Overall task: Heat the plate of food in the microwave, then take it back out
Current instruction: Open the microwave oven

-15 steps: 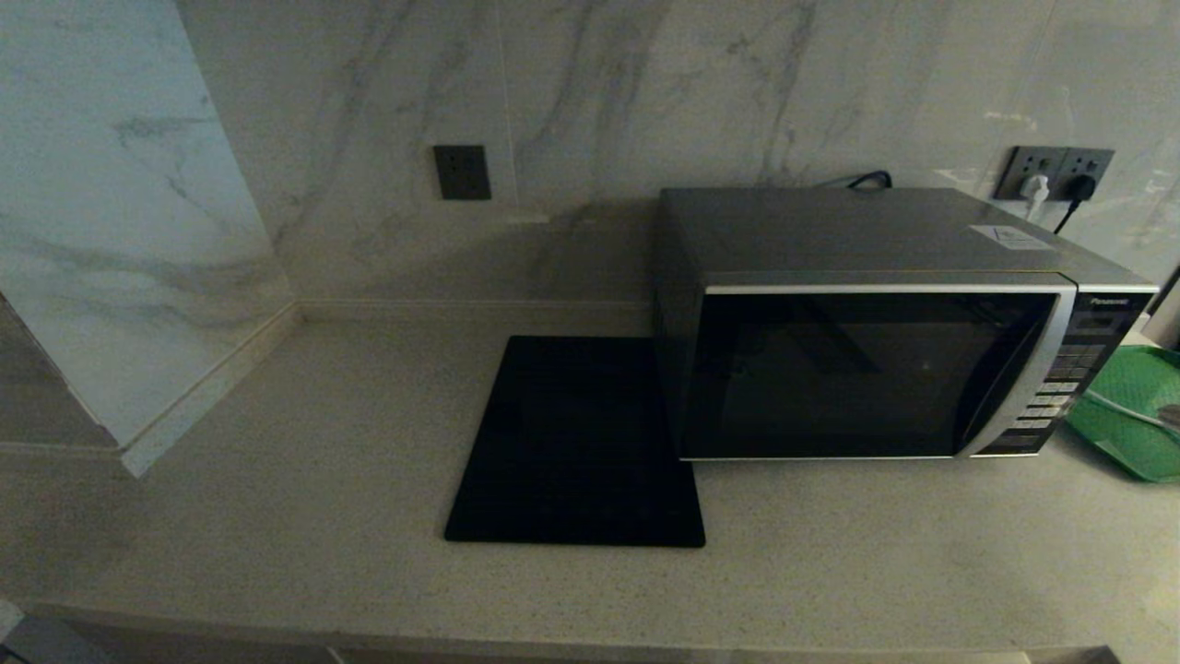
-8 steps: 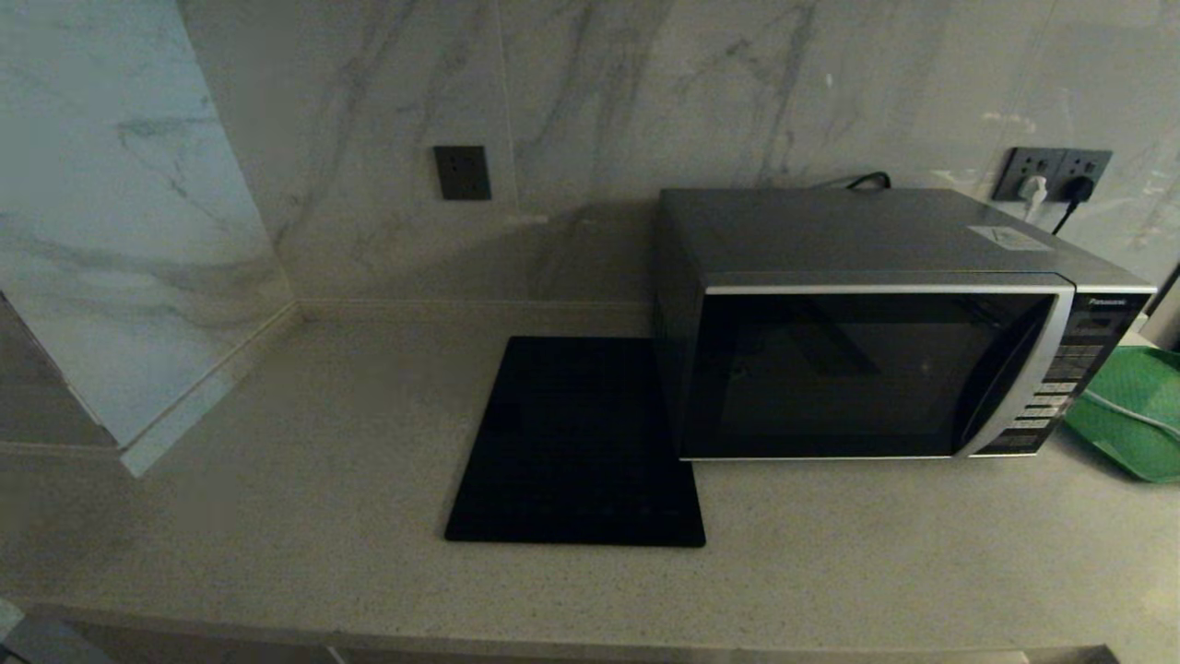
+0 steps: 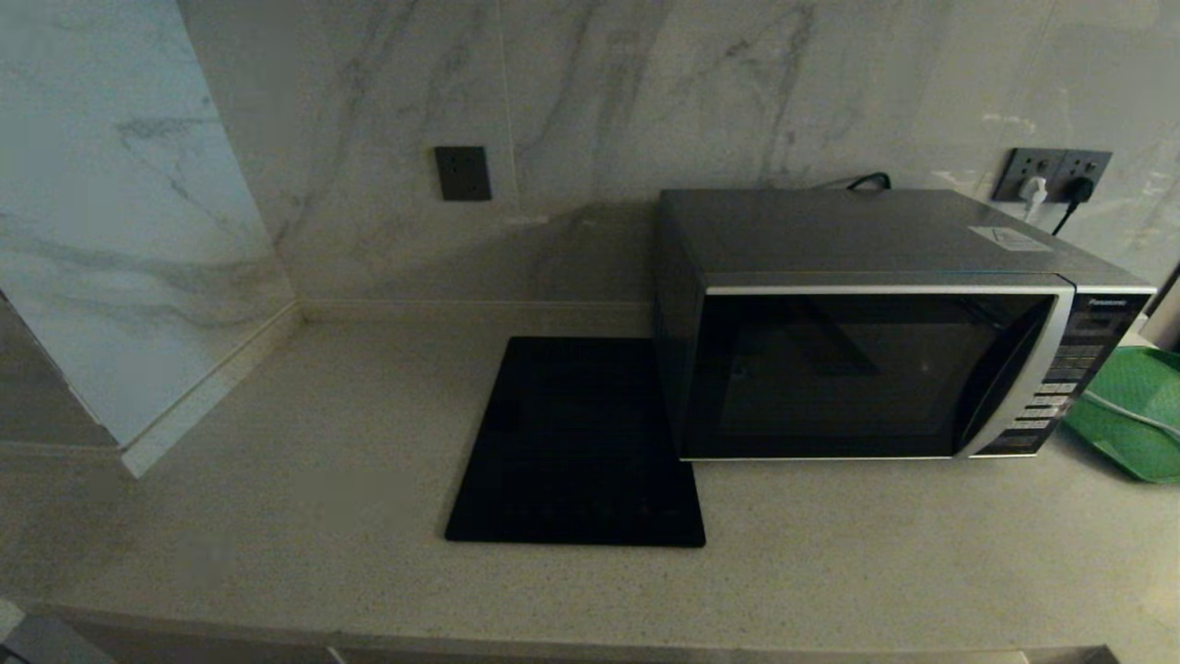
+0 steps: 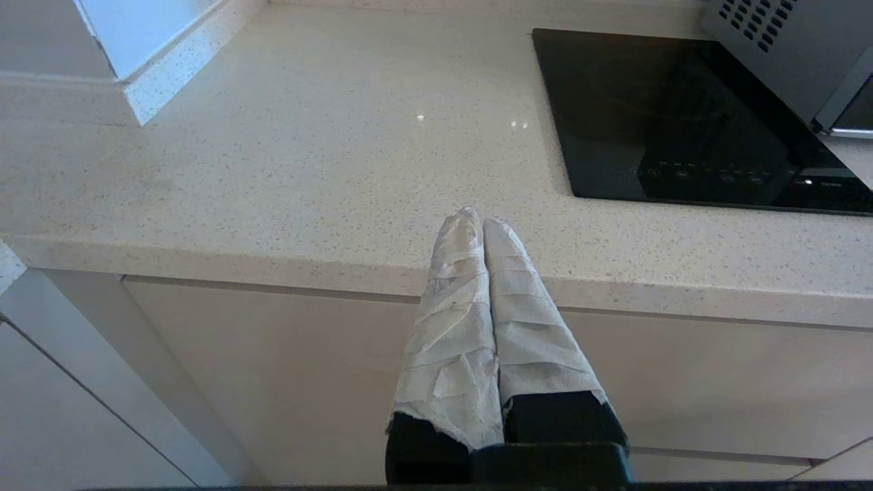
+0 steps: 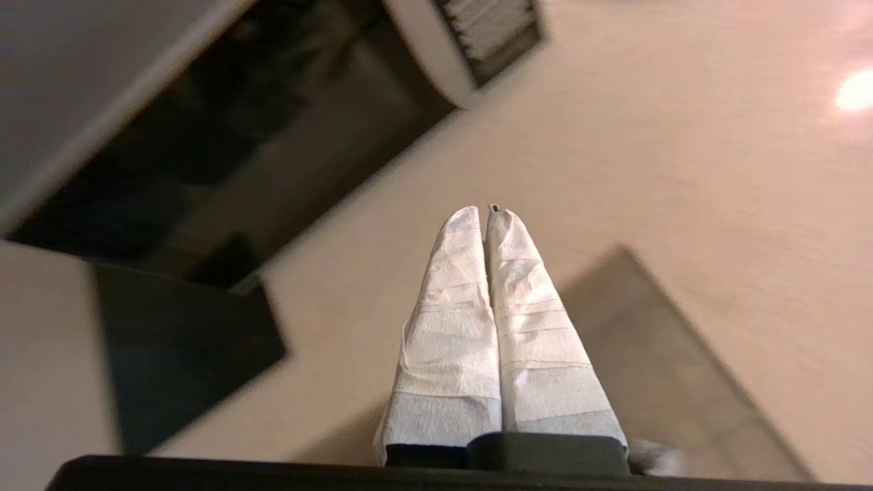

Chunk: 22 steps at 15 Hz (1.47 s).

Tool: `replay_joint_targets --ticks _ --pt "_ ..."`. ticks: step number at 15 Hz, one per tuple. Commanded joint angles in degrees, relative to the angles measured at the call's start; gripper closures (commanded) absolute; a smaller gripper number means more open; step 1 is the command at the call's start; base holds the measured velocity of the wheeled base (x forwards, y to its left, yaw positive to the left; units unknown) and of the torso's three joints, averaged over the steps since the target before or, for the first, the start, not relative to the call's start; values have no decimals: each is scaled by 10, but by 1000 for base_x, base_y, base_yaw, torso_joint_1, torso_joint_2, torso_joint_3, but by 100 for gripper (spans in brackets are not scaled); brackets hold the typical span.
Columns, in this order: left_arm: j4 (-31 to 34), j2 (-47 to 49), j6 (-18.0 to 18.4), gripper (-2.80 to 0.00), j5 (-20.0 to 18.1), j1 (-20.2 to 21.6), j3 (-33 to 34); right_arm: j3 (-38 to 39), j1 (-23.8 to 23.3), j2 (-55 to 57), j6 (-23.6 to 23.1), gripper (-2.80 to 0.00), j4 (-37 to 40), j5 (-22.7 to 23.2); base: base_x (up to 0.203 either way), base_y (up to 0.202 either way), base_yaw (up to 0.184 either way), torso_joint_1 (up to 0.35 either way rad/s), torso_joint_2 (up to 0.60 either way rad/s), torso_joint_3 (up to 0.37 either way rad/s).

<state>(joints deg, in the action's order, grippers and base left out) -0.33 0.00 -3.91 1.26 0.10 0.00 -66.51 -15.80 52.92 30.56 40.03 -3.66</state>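
Note:
The microwave [image 3: 867, 369] stands on the right of the counter with its dark glass door closed. One vented side of it [image 4: 784, 48] shows in the left wrist view, and in the right wrist view it [image 5: 204, 123] is blurred. The plate of food is out of view. Neither gripper shows in the head view. My left gripper [image 4: 477, 218] is shut and empty, hanging just before the counter's front edge, left of the microwave. My right gripper [image 5: 485, 211] is shut and empty above bare counter near the microwave.
A flat black square slab [image 3: 572, 443] lies left of the microwave, also in the left wrist view [image 4: 682, 116]. A green tray [image 3: 1134, 415] sits at the far right. Wall sockets with plugs [image 3: 1056, 175] are behind the microwave. A wall corner juts out at left [image 3: 138, 443].
A small grey shape over the green tray at the head view's right edge has gone out of view. The microwave and slab have not moved.

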Motion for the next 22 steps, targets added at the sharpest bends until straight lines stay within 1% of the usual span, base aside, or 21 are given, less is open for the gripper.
replay_joint_targets --ticks 1,3,6,10,11,13,17,18,19,21,22 --pt "0 0 0 0 1 0 0 15 31 -73 -8 0 30 -36 0 0 0 0 0 0" --pt "0 0 0 0 1 1 0 52 55 -128 -25 0 41 -62 0 0 0 0 0 0" --pt "0 0 0 0 0 0 0 118 85 -218 -74 0 44 -104 0 0 0 0 0 0" --pt "0 1 0 0 1 0 0 195 105 -342 -158 0 44 -113 0 0 0 0 0 0" --pt "0 0 0 0 0 0 0 220 108 -363 -173 0 44 -115 0 0 0 0 0 0" --pt "0 0 0 0 0 0 0 233 110 -364 -153 0 44 -116 0 0 0 0 0 0" --pt "0 0 0 0 0 0 0 271 116 -365 -151 0 37 -116 0 0 0 0 0 0" --pt "0 1 0 0 0 0 0 279 126 -370 -151 0 32 -116 0 0 0 0 0 0" --pt "-1 0 0 0 0 0 0 289 139 -391 -159 0 25 -117 0 0 0 0 0 0" --pt "0 0 0 0 0 0 0 336 150 -442 -217 0 -5 -124 0 0 0 0 0 0" --pt "0 0 0 0 0 1 0 357 153 -459 -228 0 -25 -127 0 0 0 0 0 0"
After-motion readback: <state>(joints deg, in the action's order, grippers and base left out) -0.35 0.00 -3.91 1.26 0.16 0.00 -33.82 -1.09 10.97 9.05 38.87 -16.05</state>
